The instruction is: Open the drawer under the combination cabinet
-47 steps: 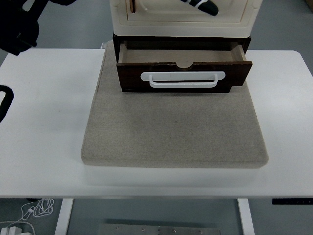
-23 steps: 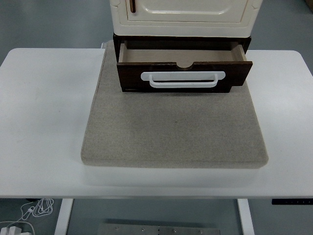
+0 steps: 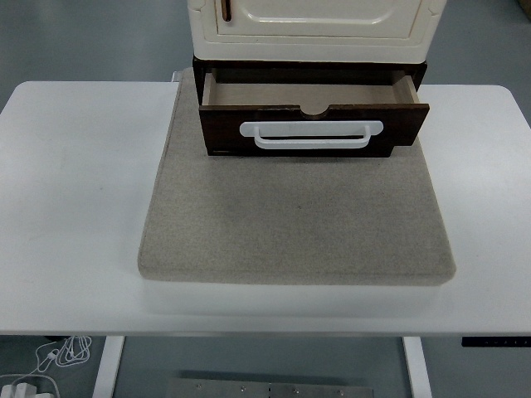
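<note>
The cream combination cabinet point(image 3: 311, 29) stands at the far middle of the table on a beige felt mat point(image 3: 294, 220). Under it, the dark brown drawer point(image 3: 314, 126) is pulled out toward me, its pale inside point(image 3: 303, 94) showing and holding nothing visible. A white bar handle point(image 3: 311, 134) runs across the drawer's front. Neither of my hands appears in the head view.
The white table point(image 3: 75, 215) extends left and right of the mat. White cables point(image 3: 58, 356) lie on the floor below the near left edge. A small brown door handle point(image 3: 225, 10) shows on the cabinet's upper door.
The black arms that showed at the left edge and top one second ago have left the view. The drawer stays pulled out, unmoved.
</note>
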Controlling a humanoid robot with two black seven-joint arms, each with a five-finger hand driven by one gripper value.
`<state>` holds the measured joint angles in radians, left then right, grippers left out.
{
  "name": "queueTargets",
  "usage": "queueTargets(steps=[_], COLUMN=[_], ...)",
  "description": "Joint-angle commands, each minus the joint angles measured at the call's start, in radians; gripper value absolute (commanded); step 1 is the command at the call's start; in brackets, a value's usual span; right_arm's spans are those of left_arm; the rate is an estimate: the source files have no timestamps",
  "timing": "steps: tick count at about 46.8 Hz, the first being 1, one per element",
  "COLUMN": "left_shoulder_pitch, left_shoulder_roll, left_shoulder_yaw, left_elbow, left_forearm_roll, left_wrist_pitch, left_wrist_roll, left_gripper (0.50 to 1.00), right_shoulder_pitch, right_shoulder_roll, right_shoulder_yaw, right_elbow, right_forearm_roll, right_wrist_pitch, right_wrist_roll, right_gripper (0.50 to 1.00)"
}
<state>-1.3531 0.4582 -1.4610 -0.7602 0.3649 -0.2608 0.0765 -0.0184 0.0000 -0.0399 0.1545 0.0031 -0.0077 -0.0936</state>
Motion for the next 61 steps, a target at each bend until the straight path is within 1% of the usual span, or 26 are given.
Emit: queueTargets(steps=[1, 4, 6, 11, 15, 19, 24, 29, 35, 40, 42, 48, 52, 55, 57, 61], left_shoulder_pitch=[0.003, 0.002, 0.000, 0.002, 0.006, 0.008, 0.019, 0.057, 0.106, 0.118, 0.120, 0.154, 0.167, 0.180, 0.183, 0.193], left_shoulder_roll=[-0.001, -0.001, -0.003, -0.013, -0.015, -0.018, -0.062, -0.092, -0.137, -0.157, -0.162, -0.165, -0.167, -0.173, -0.176, -0.176], left_shoulder_yaw=[0.028, 0.044, 0.059, 0.096, 0.125, 0.162, 0.209, 0.257, 0.304, 0.389, 0.427, 0.470, 0.470, 0.470, 0.467, 0.455], left_elbow=[0.061, 0.108, 0.145, 0.245, 0.308, 0.358, 0.418, 0.418, 0.418, 0.424, 0.427, 0.417, 0.417, 0.418, 0.418, 0.418], left_forearm_roll=[-0.007, -0.026, -0.038, -0.075, -0.121, -0.182, -0.270, -0.317, -0.324, -0.324, -0.325, -0.324, -0.314, -0.317, -0.324, -0.331], left_wrist_pitch=[0.089, 0.172, 0.207, 0.227, 0.227, 0.229, 0.229, 0.226, 0.218, 0.229, 0.229, 0.190, 0.134, 0.086, 0.068, 0.048], left_wrist_roll=[0.020, 0.037, 0.055, 0.075, 0.083, 0.101, 0.118, 0.120, 0.123, 0.161, 0.164, 0.177, 0.171, 0.154, 0.141, 0.072], left_gripper=[1.000, 1.000, 1.000, 1.000, 1.000, 1.000, 1.000, 1.000, 1.000, 1.000, 1.000, 1.000, 1.000, 1.000, 1.000, 1.000], right_shoulder_pitch=[0.000, 0.000, 0.000, 0.000, 0.000, 0.000, 0.000, 0.000, 0.000, 0.000, 0.000, 0.000, -0.002, -0.003, -0.005, -0.005], right_shoulder_roll=[0.000, 0.000, 0.000, 0.000, 0.000, 0.000, 0.000, 0.000, 0.000, 0.000, 0.000, 0.000, 0.000, 0.000, 0.000, 0.000], right_shoulder_yaw=[0.002, 0.003, 0.005, 0.003, 0.000, 0.003, 0.005, 0.002, 0.000, 0.002, 0.002, 0.002, 0.002, 0.002, 0.003, 0.003], right_elbow=[0.000, 0.000, 0.000, 0.000, 0.000, 0.000, 0.000, 0.000, 0.000, 0.000, 0.000, 0.000, 0.000, 0.000, 0.000, -0.001], right_forearm_roll=[0.000, 0.000, 0.000, 0.000, 0.002, 0.000, 0.000, 0.002, 0.002, 0.002, 0.002, 0.003, 0.002, 0.002, 0.005, 0.006], right_wrist_pitch=[0.003, 0.002, 0.003, 0.006, 0.006, 0.006, 0.006, 0.006, 0.006, 0.006, 0.006, 0.008, 0.008, 0.006, 0.006, 0.006], right_wrist_roll=[0.000, 0.000, 0.000, 0.000, 0.000, 0.000, 0.000, 0.000, 0.000, 0.000, 0.000, 0.000, 0.000, 0.000, 0.000, 0.000], right_gripper=[0.928, 0.928, 0.928, 0.928, 0.928, 0.928, 0.928, 0.928, 0.928, 0.928, 0.928, 0.928, 0.928, 0.928, 0.928, 0.928])
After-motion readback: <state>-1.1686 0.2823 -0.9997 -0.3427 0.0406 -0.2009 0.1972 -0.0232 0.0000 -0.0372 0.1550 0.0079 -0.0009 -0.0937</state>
